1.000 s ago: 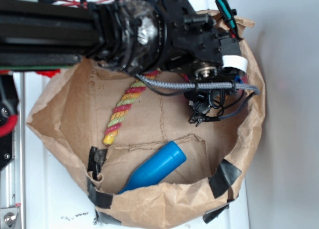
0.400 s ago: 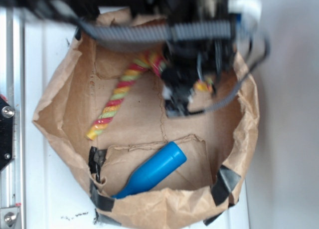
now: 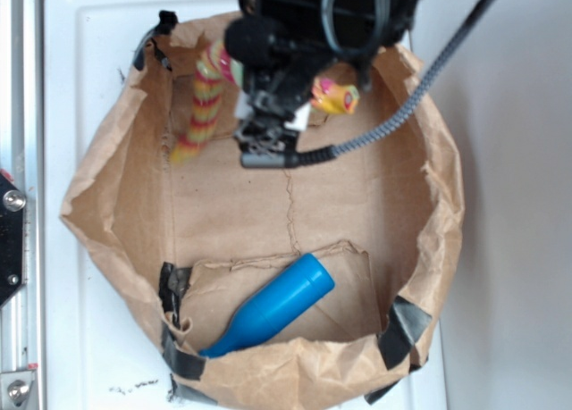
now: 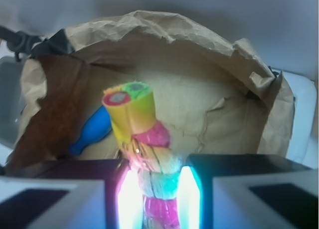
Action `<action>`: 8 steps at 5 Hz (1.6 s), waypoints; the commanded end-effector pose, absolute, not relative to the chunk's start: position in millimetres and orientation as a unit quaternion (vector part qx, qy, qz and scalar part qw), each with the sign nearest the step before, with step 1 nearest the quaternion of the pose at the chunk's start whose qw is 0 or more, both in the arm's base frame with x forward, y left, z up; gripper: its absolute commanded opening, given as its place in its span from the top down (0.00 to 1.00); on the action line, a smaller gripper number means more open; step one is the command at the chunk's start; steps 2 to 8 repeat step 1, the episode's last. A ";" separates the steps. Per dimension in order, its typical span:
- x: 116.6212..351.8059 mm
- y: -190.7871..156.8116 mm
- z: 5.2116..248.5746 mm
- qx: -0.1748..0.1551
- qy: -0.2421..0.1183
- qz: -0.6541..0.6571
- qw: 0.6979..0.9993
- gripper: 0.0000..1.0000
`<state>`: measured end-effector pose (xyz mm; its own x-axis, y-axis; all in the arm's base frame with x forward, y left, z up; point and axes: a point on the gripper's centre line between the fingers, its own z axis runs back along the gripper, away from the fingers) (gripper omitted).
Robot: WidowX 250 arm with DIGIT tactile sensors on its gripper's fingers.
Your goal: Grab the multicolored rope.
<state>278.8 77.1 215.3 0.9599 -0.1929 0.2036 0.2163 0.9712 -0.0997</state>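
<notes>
The multicolored rope (image 3: pixel 205 106), twisted red, yellow and pale green, hangs lifted off the bag floor near the top of the exterior view. One length dangles at the left of the black gripper (image 3: pixel 273 106), and its yellow end (image 3: pixel 333 95) sticks out on the right. In the wrist view the rope (image 4: pixel 137 114) rises between the two lit pads (image 4: pixel 128 199), which press on it from both sides. The gripper (image 4: pixel 158 194) is shut on the rope.
A blue bottle-shaped pin (image 3: pixel 273 305) lies on the floor of the cut-down brown paper bag (image 3: pixel 295 374), near its front wall, and shows again as the blue pin (image 4: pixel 92 131). A grey braided cable (image 3: pixel 393 115) loops off the arm. Bag walls surround the gripper.
The arm has moved toward the top of the frame and closed on the rope. The rope has come up off the bag floor with it. The blue pin has not moved.
</notes>
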 end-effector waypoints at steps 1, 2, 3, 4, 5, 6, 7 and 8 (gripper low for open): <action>266.5 75.5 249.0 -0.007 -0.146 -0.103 0.984 1.00; 266.5 75.5 249.0 -0.007 -0.146 -0.103 0.984 1.00; 266.5 75.5 249.0 -0.007 -0.146 -0.103 0.984 1.00; 266.5 75.5 249.0 -0.007 -0.146 -0.103 0.984 1.00; 266.5 75.5 249.0 -0.007 -0.146 -0.103 0.984 1.00; 266.5 75.5 249.0 -0.007 -0.146 -0.103 0.984 1.00; 266.5 75.5 249.0 -0.007 -0.146 -0.103 0.984 1.00; 266.5 75.5 249.0 -0.007 -0.146 -0.103 0.984 1.00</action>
